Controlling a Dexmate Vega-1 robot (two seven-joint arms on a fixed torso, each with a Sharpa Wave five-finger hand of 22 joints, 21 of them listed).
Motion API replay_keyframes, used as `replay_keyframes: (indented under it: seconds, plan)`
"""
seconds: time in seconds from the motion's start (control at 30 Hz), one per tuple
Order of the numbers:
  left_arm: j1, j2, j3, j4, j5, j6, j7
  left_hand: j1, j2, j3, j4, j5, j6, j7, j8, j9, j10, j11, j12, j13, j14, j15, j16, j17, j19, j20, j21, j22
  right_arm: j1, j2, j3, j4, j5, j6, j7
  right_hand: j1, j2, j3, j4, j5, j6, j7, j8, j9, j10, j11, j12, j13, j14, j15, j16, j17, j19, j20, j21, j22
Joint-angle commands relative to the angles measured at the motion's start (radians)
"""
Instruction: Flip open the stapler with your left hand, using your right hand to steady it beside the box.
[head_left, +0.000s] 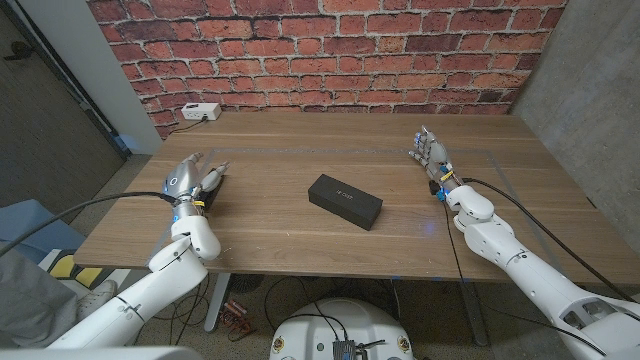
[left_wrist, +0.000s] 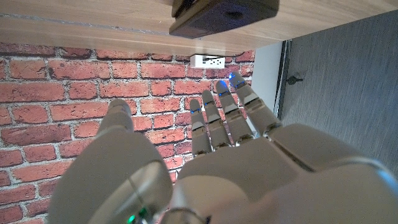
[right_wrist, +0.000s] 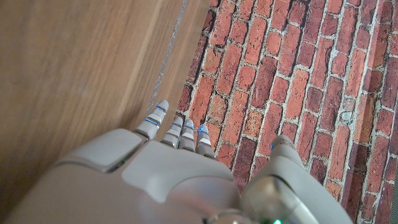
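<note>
A flat black rectangular box (head_left: 345, 200) lies at an angle in the middle of the wooden table (head_left: 300, 150); the left wrist view catches a different dark object, beside my left hand. My left hand (head_left: 195, 180) is at the table's left side, well away from the box, fingers stretched out and slightly apart, holding nothing; its fingers (left_wrist: 224, 118) point toward the brick wall. My right hand (head_left: 430, 155) is at the table's right side, also far from the box, fingers extended toward the wall and holding nothing. The right wrist view has its fingers (right_wrist: 177, 134) mostly in front of the brick wall.
A white power strip (head_left: 200, 112) lies at the table's far left corner against the brick wall, also in the left wrist view (left_wrist: 207, 61). Cables run from both wrists off the table's edges. A grey wall stands on the right.
</note>
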Motion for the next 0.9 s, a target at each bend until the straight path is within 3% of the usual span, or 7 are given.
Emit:
replay_keyframes:
  seconds: [0.03, 0.77, 0.83, 0.9]
  plan:
    - [0.000, 0.004, 0.007, -0.001, -0.007, 0.041, -0.007, 0.000, 0.002, 0.001, 0.007, -0.004, -0.003, 0.001, -0.002, 0.002, 0.003, -0.006, 0.002, 0.007, -0.008, -0.031, -0.001, 0.003, -0.006, 0.005, -0.004, 0.004, 0.009, 0.006, -0.005, 0.009, -0.002, -0.006, -0.003, 0.002, 0.010, 0.003, -0.008, 0.002, 0.000, 0.004, -0.001, 0.002, -0.002, -0.003, 0.000, 0.003, 0.002, 0.000, 0.005, 0.002, -0.001, 0.008, 0.004, 0.003]
    - [-0.016, -0.002, 0.027, 0.023, -0.015, 0.094, 0.005, -0.012, -0.001, -0.006, 0.013, -0.005, 0.015, 0.007, 0.003, 0.003, 0.037, -0.001, 0.014, 0.016, 0.033, -0.040, 0.014, 0.005, -0.017, 0.020, -0.006, 0.005, 0.019, 0.017, -0.007, 0.040, 0.002, -0.003, 0.004, 0.005, 0.014, 0.005, -0.011, 0.002, 0.001, 0.003, -0.001, 0.002, -0.003, -0.007, -0.001, 0.003, 0.002, -0.001, 0.005, 0.001, -0.001, 0.008, 0.004, 0.003]
    - [-0.020, -0.016, 0.033, 0.034, -0.005, 0.101, 0.030, -0.004, -0.003, -0.006, 0.008, -0.005, 0.048, -0.014, 0.011, 0.002, 0.094, -0.024, 0.033, 0.023, 0.104, -0.081, 0.031, 0.001, 0.006, 0.011, 0.003, 0.006, 0.021, 0.016, -0.011, 0.042, -0.002, -0.002, 0.007, 0.005, 0.014, 0.005, -0.011, 0.002, 0.000, 0.003, -0.001, 0.002, -0.003, -0.008, 0.000, 0.003, 0.002, -0.001, 0.005, 0.001, -0.001, 0.008, 0.004, 0.003]
    - [-0.023, -0.025, 0.037, 0.043, 0.001, 0.102, 0.047, -0.004, -0.006, -0.008, 0.008, -0.005, 0.067, -0.013, 0.016, 0.001, 0.120, -0.033, 0.041, 0.026, 0.146, -0.095, 0.041, -0.001, 0.010, 0.008, 0.004, 0.006, 0.020, 0.019, -0.010, 0.040, 0.003, -0.006, 0.007, 0.006, 0.014, 0.005, -0.012, 0.002, 0.000, 0.003, -0.001, 0.002, -0.003, -0.007, 0.000, 0.003, 0.002, -0.001, 0.005, 0.001, -0.001, 0.008, 0.004, 0.003]
